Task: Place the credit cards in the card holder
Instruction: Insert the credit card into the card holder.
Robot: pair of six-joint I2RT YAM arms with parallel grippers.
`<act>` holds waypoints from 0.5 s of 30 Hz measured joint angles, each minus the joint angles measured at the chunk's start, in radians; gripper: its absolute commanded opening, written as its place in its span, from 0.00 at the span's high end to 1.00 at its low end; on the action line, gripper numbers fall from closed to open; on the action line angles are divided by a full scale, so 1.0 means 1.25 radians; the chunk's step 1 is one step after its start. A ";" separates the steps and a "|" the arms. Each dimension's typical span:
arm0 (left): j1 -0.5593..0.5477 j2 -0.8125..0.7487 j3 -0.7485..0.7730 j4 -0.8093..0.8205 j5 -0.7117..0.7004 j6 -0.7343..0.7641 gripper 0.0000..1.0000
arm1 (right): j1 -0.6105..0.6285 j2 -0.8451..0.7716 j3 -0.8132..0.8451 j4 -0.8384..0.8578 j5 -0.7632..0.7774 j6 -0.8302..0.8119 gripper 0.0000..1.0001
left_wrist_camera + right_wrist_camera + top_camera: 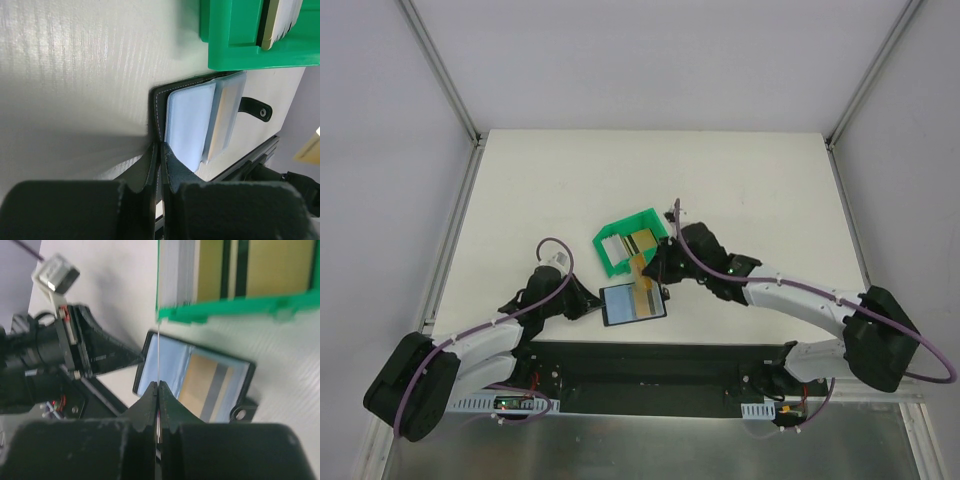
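**Position of the work.** The card holder lies open on the table, between my two arms and just in front of the green bin. Its long axis runs left to right across my front. In the right wrist view it sits directly beyond my fingertips.
- Near page: bluish, and it appears empty.
- Far page: already shows a gold card with a dark stripe.

**Right hand.** My right gripper is the nearer one for insertion. Its jaws are pressed fully together on the held card. My own camera sees that card edge-on, as a thin pale line running straight out from the fingertips, above the bluish page and in line with the fingers. I cannot tell whether its leading edge touches the holder.

**Left hand.** My left gripper is clamped on the holder's black cover at its left edge — this pins the holder flat. The tab lies at the opposite end.

**Remaining stock.** The remaining cards stand in the bin, just behind the holder.

**Next move, as judged.** The card's leading edge must align with a pocket mouth on the far page, then slide in along the card's plane — any tilt would likely make it skate over the plastic.
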 measured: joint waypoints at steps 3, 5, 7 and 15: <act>0.000 -0.007 -0.003 -0.001 0.000 0.001 1.00 | 0.058 -0.021 -0.099 0.077 0.007 0.069 1.00; 0.000 -0.008 -0.003 -0.001 0.000 0.002 1.00 | 0.076 -0.019 -0.148 0.117 0.012 0.111 1.00; 0.000 -0.008 -0.003 -0.001 0.001 0.003 1.00 | 0.078 -0.007 -0.182 0.157 0.013 0.148 1.00; 0.000 -0.008 -0.005 -0.001 0.002 0.003 1.00 | 0.078 0.053 -0.218 0.266 0.006 0.218 1.00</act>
